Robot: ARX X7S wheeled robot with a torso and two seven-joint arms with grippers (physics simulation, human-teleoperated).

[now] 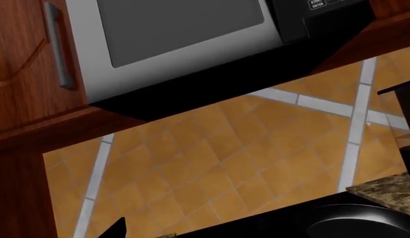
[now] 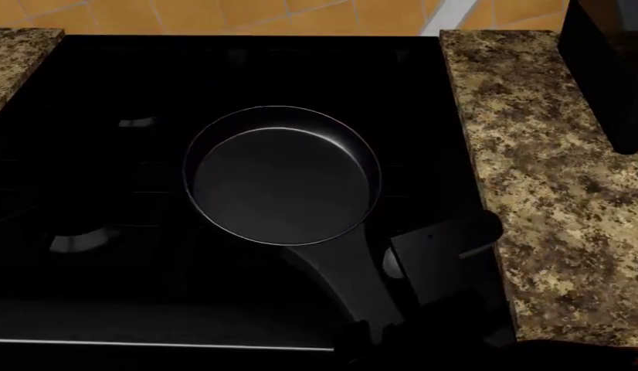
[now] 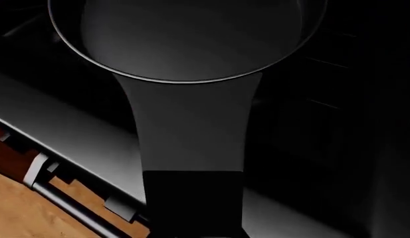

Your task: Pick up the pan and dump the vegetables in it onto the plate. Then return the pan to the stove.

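Note:
The black pan (image 2: 283,174) is held up above the black stove (image 2: 93,232), and its bowl is empty. Its long handle (image 2: 340,282) points toward me. No Brussels sprout and no plate are in view. My right gripper (image 2: 386,334) is at the handle's end and shut on it. In the right wrist view the pan (image 3: 185,34) fills the top, and the handle (image 3: 191,129) runs straight into the gripper (image 3: 191,220). My left gripper (image 1: 205,234) is raised and open, facing the wall, with one dark fingertip (image 1: 119,228) showing. An edge of the pan (image 1: 364,223) shows there.
Speckled granite counter lies to the right of the stove (image 2: 546,170) and at the far left (image 2: 15,62). A dark block (image 2: 608,69) stands at the back right. The left wrist view shows a steel microwave (image 1: 178,39), a wooden cabinet (image 1: 20,64) and the orange tiled wall (image 1: 225,158).

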